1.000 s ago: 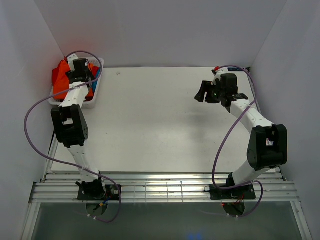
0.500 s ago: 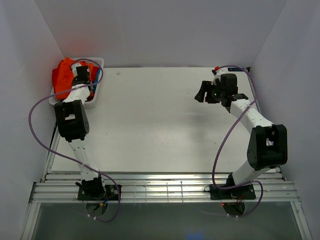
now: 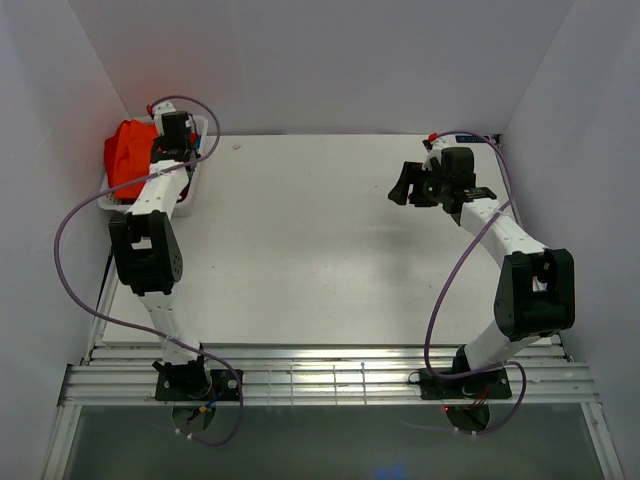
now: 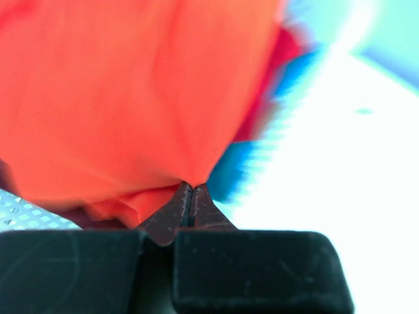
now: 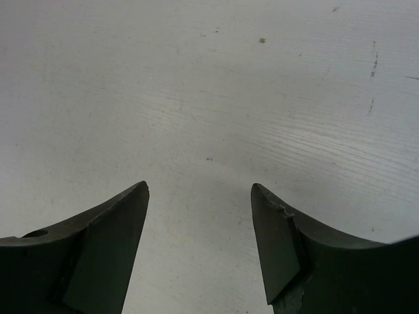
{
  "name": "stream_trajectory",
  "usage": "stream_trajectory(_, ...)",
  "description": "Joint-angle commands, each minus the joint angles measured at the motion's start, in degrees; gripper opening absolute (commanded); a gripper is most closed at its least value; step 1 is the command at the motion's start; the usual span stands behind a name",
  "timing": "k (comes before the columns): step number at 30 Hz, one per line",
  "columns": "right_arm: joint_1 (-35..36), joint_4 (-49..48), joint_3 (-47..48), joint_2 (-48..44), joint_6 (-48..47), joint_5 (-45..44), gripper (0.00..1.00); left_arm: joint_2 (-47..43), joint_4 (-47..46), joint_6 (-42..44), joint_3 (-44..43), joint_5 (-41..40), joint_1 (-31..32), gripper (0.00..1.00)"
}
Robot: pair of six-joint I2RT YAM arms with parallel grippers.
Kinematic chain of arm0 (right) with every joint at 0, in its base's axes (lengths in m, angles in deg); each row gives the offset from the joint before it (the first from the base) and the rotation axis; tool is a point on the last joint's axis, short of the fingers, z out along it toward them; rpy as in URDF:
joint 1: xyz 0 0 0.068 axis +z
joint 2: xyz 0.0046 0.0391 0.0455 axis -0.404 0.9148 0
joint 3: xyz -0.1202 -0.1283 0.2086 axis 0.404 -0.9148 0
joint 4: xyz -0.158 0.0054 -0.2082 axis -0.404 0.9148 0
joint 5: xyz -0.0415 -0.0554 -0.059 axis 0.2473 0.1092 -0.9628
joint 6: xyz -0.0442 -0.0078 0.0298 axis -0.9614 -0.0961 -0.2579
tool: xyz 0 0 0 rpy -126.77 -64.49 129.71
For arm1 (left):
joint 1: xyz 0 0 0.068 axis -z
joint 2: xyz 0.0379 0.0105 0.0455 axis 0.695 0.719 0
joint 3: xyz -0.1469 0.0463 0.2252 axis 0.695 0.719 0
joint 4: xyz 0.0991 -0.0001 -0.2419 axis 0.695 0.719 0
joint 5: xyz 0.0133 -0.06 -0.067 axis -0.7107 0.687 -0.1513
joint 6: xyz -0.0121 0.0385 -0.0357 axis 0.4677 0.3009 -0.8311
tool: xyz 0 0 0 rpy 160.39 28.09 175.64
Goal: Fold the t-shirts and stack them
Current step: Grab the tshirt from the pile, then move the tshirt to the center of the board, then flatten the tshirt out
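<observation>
Left gripper (image 4: pixel 190 190), jaws pinched shut on the orange-red t-shirt (image 4: pixel 131 85) at the basket (image 3: pixel 178 206), needed a straight, snag-free lift; right gripper (image 5: pixel 200 196) hovered, jaws apart, over the tabletop (image 5: pixel 196 78).

Flat white table (image 3: pixel 320 250), and a white plastic lattice basket (image 3: pixel 186 198) sits on its far-left corner, tiny dark speck (image 3: pixel 237 147) nearby.

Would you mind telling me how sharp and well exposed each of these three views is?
Left wrist view: the orange shirt is blurred, the table beyond it blown out to white, and only the left end effector pinching the cloth looks crisp. Right wrist view: sharp and evenly lit, the open right end effector dark. Top view: even light, no glare.
</observation>
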Motion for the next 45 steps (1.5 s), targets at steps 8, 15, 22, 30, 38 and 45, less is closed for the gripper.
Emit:
stream_trajectory(8,0.1,-1.1,0.4,-1.9,1.2,1.9,0.69,-14.5,1.7,3.4,-7.9,7.2,19.7,0.0)
stream_trajectory(15,0.2,0.4,0.2,-4.1,1.4,0.0,0.73,-10.2,1.5,0.7,-4.0,16.1,30.1,0.0)
stream_trajectory(22,0.3,1.0,1.2,-4.1,0.7,0.5,0.91,-4.6,-1.4,-2.7,5.2,19.8,36.9,0.74)
stream_trajectory(30,5.3,1.5,12.5,3.6,-3.1,6.0,0.9,-19.4,-5.1,-4.3,18.8,-4.2,37.6,0.77)
stream_trajectory(38,12.2,13.0,39.7,26.8,-4.9,5.8,0.77,-28.3,-3.3,-9.7,27.7,-17.4,35.0,0.8)
stream_trajectory(45,14.6,18.0,49.9,39.6,-4.0,1.4,0.77,-28.9,-2.8,-12.2,31.2,-11.9,34.1,0.81)
